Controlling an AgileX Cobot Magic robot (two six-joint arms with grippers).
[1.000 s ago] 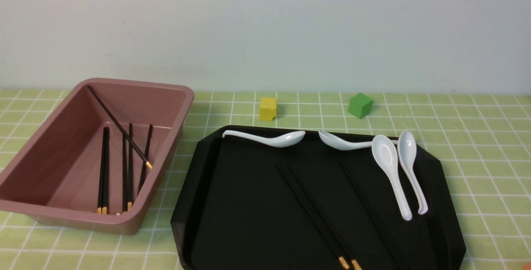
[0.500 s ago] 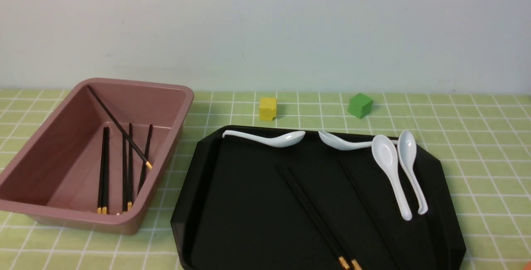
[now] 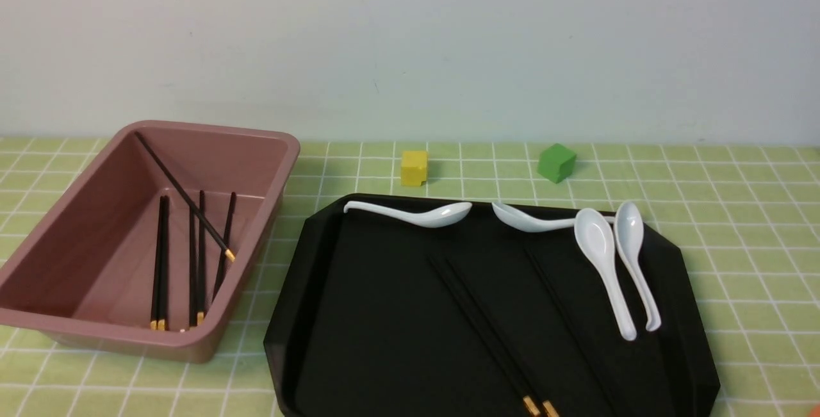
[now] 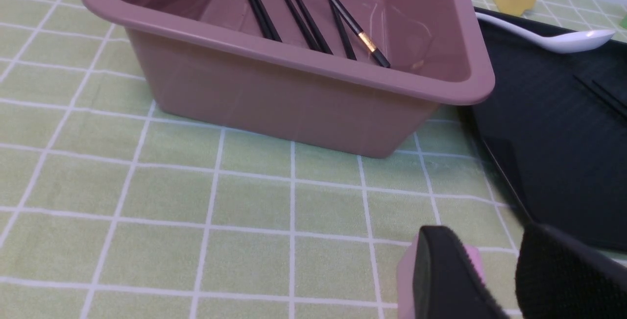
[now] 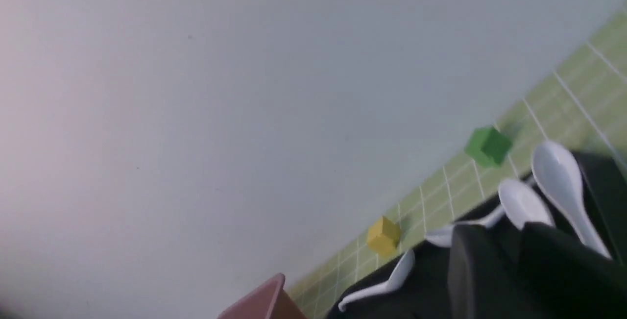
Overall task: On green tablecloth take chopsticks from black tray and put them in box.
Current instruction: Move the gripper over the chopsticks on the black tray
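I am counting six thin black gold-tipped chopsticks (image 3: 195, 257) in the deep dusty-pink plastic box (image 3: 211, 132), three lying on the glossy black tray (image 3: 307, 289); left gripper (image 4: 490, 245) gaping empty, right gripper (image 5: 509, 245) jaws too blurred to tell

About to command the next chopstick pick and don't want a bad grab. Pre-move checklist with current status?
1. Targets on the black tray: ok, a chopstick pair and a single chopstick lie there.
2. Clearance from the white spoons: ok, they lie apart from both.
3. Room in the box: ok, upright, with bare floor beside the stored chopsticks.
4. Empty left pincer: ok, open over the green tablecloth.
5. Width of the right pincer: cannot tell, blurred view.
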